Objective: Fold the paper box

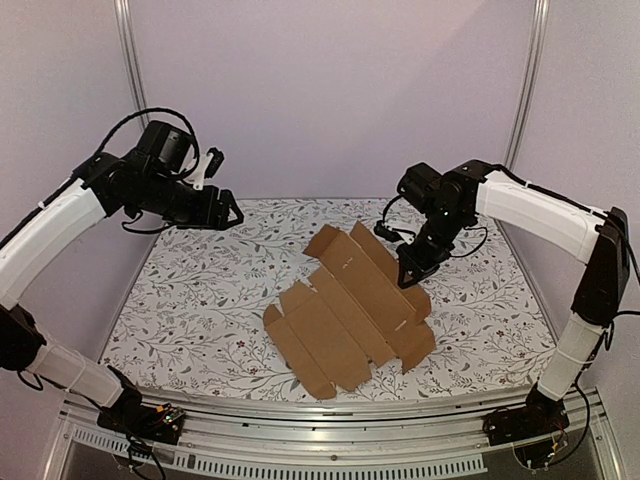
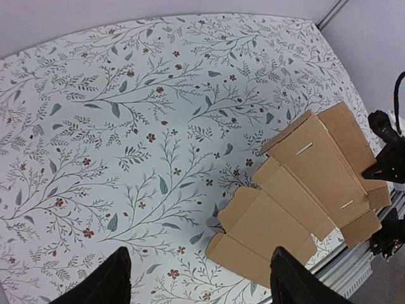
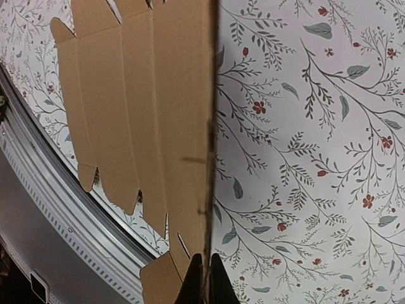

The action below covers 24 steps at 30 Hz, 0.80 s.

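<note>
Desk (image 1: 190,300) with a pattern of flowers and leaves fills the middle of the top view. The paper box (image 1: 345,310) lies on it a little right of centre, as an open brown sheet with its flaps spread out. The right tool (image 1: 410,272) is at the upper right edge of the sheet. In the right wrist view its fingers (image 3: 197,282) are pressed narrow on the cardboard edge. The left tool (image 1: 230,212) hangs in the air at the upper left, well apart from the box. Its fingers are spread wide and hold nothing.
</note>
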{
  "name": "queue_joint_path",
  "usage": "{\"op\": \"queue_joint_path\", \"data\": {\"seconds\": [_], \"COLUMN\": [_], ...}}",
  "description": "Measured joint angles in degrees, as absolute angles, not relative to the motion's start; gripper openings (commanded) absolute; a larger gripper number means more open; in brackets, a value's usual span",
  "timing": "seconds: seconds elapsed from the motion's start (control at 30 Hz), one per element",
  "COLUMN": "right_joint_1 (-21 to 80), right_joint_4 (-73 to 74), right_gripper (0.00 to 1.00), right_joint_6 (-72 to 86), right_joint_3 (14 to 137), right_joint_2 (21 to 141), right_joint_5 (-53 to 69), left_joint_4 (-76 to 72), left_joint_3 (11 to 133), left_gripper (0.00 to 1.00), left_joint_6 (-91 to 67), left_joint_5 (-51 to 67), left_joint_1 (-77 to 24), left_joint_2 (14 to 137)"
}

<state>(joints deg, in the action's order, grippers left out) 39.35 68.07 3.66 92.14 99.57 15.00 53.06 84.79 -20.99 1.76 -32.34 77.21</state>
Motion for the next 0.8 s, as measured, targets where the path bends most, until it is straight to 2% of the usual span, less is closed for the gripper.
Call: {"op": "queue_joint_path", "data": {"seconds": [0.37, 0.63, 0.8], "right_joint_1": [43.33, 46.85, 47.62], "right_joint_4": [70.98, 66.63, 66.17], "right_gripper": [0.0, 0.0, 0.0], "right_joint_6": [-12.73, -28.08, -34.06], "right_joint_3": [98.96, 99.2, 104.09], "right_joint_2": [105.89, 107.11, 110.67], "right_joint_5": [-4.56, -9.21, -11.86], "left_joint_4": [52.84, 52.66, 52.14], "left_joint_3": [84.84, 82.35, 81.67], "left_gripper": [0.73, 0.73, 0.73], "left_joint_6": [-20.97, -20.56, -21.06], "left_joint_5": [2.55, 2.09, 3.9], "left_joint_1": [-32.36, -32.36, -32.36], "left_joint_2": [79.53, 79.53, 79.5]}}
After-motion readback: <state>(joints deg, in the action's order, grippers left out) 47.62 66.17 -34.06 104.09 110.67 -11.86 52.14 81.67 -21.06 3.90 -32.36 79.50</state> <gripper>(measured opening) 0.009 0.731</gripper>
